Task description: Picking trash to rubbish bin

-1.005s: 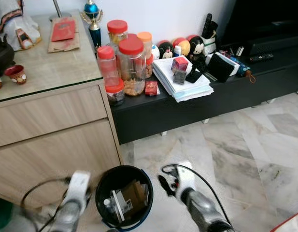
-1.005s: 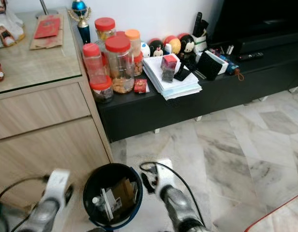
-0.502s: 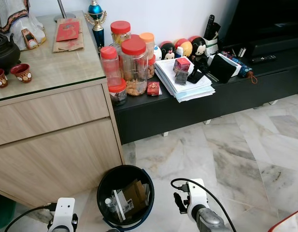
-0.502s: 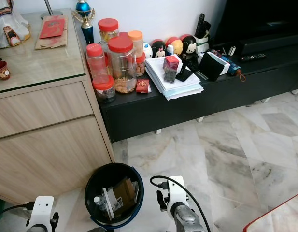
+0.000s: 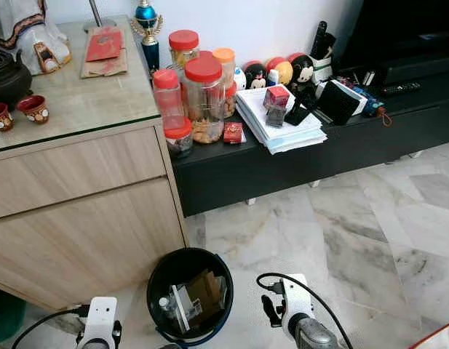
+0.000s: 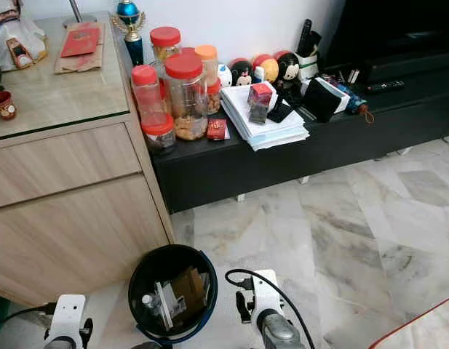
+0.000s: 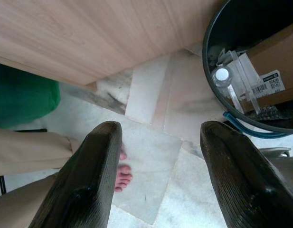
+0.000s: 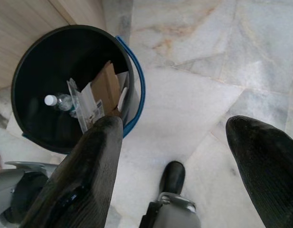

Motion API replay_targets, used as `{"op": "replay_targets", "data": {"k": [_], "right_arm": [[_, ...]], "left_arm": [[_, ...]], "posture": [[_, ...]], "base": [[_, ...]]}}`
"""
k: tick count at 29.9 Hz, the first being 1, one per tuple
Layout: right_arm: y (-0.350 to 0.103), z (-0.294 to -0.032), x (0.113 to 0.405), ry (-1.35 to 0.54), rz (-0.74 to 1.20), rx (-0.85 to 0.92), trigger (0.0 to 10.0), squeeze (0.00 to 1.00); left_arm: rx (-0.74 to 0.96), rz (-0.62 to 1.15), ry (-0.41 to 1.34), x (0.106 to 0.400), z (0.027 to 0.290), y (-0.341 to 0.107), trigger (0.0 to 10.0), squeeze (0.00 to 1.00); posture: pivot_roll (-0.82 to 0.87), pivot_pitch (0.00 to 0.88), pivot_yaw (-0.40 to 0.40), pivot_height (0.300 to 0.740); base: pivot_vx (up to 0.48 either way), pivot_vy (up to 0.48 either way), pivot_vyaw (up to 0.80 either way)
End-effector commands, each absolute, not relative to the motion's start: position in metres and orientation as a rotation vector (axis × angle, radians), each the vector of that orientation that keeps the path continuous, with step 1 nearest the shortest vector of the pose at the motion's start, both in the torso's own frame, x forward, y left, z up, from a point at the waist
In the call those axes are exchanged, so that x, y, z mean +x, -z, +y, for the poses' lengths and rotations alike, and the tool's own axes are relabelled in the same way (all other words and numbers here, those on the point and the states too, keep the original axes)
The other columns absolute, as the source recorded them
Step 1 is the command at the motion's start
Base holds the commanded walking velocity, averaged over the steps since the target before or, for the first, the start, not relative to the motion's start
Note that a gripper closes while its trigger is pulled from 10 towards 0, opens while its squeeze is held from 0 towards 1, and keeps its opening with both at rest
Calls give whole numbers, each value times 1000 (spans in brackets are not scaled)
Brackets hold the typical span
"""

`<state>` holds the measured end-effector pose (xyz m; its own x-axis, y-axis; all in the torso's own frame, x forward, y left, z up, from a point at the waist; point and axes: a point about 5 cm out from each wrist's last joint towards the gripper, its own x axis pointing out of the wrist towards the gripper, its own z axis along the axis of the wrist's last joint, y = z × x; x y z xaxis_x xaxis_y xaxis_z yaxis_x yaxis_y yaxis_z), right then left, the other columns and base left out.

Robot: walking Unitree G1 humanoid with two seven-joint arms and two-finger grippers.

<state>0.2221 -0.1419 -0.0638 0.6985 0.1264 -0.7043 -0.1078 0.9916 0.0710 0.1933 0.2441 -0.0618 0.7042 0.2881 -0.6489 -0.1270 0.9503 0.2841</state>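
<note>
While both grippers, left [image 7: 158, 178] and right [image 8: 184, 166], hung spread and empty beside the bin [image 5: 163, 270], a careless swing risked tipping its trash [image 5: 189, 299] out.

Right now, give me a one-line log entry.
left gripper: open, empty | right gripper: open, empty | rubbish bin: holds cardboard, bottle
</note>
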Motion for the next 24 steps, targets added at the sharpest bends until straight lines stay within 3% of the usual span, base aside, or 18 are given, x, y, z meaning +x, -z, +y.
{"op": "replay_targets", "data": {"k": [1, 24], "right_arm": [[69, -143, 214, -117, 817, 31, 10000, 0], [65, -150, 219, -95, 795, 19, 10000, 0]], "left_arm": [[229, 782, -240, 185, 244, 66, 10000, 0], [200, 761, -259, 196, 238, 63, 10000, 0]], "posture": [[117, 152, -18, 740], [115, 124, -46, 740]], "base": [[-266, 0, 0], [-276, 0, 0]]}}
